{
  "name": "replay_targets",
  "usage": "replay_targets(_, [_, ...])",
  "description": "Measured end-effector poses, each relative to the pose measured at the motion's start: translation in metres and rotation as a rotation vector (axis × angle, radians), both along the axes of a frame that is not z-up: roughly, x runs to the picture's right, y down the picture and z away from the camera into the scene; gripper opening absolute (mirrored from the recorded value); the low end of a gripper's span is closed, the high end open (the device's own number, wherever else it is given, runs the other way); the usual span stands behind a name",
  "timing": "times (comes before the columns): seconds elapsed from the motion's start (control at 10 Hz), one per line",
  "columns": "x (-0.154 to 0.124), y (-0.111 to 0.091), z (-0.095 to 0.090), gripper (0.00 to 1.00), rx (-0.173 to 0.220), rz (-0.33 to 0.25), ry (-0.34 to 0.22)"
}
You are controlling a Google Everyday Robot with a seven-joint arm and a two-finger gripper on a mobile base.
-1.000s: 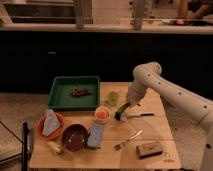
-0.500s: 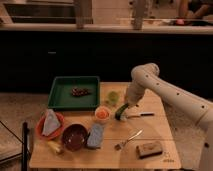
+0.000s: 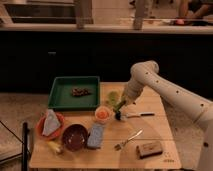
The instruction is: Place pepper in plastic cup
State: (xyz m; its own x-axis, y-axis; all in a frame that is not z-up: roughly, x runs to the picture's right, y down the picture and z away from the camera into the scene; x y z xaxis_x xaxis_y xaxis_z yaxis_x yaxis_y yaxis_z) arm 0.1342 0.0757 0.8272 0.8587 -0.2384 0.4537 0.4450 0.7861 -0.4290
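The gripper [image 3: 119, 111] hangs from the white arm over the middle of the wooden table [image 3: 155, 130]. It is shut on the slim green pepper [image 3: 121, 104], which sticks down and to the left out of the fingers and is off the table. The pale yellow-green plastic cup [image 3: 113, 96] stands upright just left of and behind the gripper, close to the pepper. The pepper is beside the cup, not inside it.
A small cup that is orange inside [image 3: 102, 114] stands just left of the gripper. A green tray [image 3: 62, 97] lies at the back left. A red plate [image 3: 41, 129], dark bowl [image 3: 75, 136], blue sponge [image 3: 95, 135], fork [image 3: 127, 139], brown block [image 3: 150, 149] and a knife-like utensil [image 3: 141, 115] lie around.
The gripper with the pepper has moved a little up and to the left, closer to the plastic cup. Nothing else on the table has moved.
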Motion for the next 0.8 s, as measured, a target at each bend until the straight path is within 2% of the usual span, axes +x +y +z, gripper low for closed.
replay_targets(0.8, [-0.029,-0.028,-0.002,0.07,0.050,0.121,-0.106])
